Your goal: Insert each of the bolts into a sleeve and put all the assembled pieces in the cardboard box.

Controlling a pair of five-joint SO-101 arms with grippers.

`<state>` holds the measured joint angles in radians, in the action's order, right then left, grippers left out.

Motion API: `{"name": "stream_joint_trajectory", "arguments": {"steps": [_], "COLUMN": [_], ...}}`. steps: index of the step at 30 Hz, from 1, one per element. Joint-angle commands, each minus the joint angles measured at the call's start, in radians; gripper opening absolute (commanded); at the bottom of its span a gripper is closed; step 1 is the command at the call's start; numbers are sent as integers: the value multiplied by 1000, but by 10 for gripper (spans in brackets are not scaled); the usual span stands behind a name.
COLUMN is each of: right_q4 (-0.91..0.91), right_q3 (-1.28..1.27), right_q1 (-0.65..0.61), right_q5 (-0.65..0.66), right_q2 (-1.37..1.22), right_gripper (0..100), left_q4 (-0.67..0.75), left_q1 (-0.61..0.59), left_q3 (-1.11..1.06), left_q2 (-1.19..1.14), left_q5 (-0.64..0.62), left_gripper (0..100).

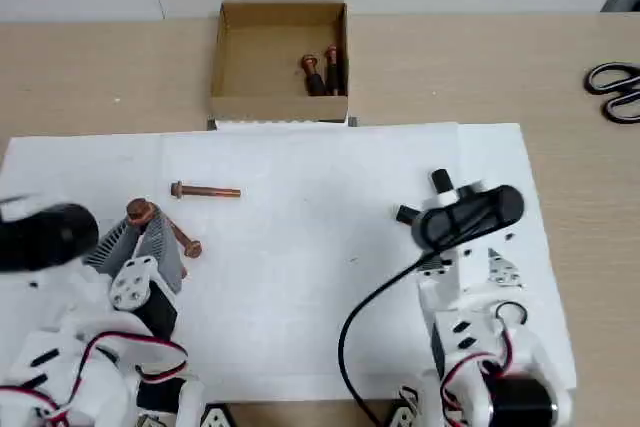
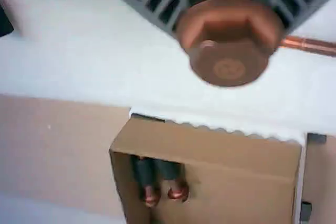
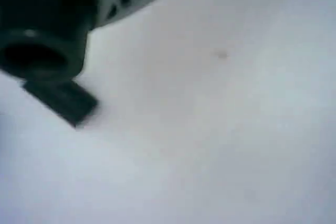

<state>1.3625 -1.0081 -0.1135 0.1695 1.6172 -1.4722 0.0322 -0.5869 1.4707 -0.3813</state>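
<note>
— Closest to the left wrist lens is the held bolt (image 2: 228, 43), head up, clamped between the left gripper's (image 1: 140, 229) fingers near the left edge of the white sheet (image 1: 300, 297).
— And the rest, biggest first?
— The cardboard box (image 1: 228, 57) sits at the worktop's far edge with two assembled pieces (image 1: 322, 72) inside. The right gripper (image 3: 105, 1), near the sheet's right edge, looks closed on the held sleeve (image 1: 440, 182). A spare sleeve (image 1: 407, 214) lies just beside it. One loose bolt (image 1: 205, 190) and a second loose bolt (image 1: 186, 243) lie near the left gripper.
— How should they be mated?
— I'd put shaft and bore on one axis before pushing; a tilted bolt would likely catch on the rim.
— Do the views differ?
— The right wrist view gives the sleeve's open mouth. The high view adds that the grippers are well apart.
</note>
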Motion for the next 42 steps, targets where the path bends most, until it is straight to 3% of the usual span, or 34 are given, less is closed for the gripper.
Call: {"name": "stream_joint_trajectory", "arguments": {"steps": [1,14,19,25,32,42], "right_q4": [-105,-280,-360,-412,-426,-483], "right_q3": [-91,-301,-354,-394,-445,-457], "right_q1": [-81,-292,-403,-522,-584,-584], "right_q5": [-12,-6,-6,-6,-5,-6], "right_q2": [85,196,194,194,196,194], "right_gripper": [2,2,2,2,2,2], "left_q4": [92,333,439,525,560,746], "left_q1": [0,9,11,95,236,319], "left_q3": [-101,-469,-545,-639,-757,-826], "left_q2": [103,358,350,350,348,347], "left_q5": [6,2,-34,-34,-17,-74], "left_gripper": [6,6,6,6,6,6]}}
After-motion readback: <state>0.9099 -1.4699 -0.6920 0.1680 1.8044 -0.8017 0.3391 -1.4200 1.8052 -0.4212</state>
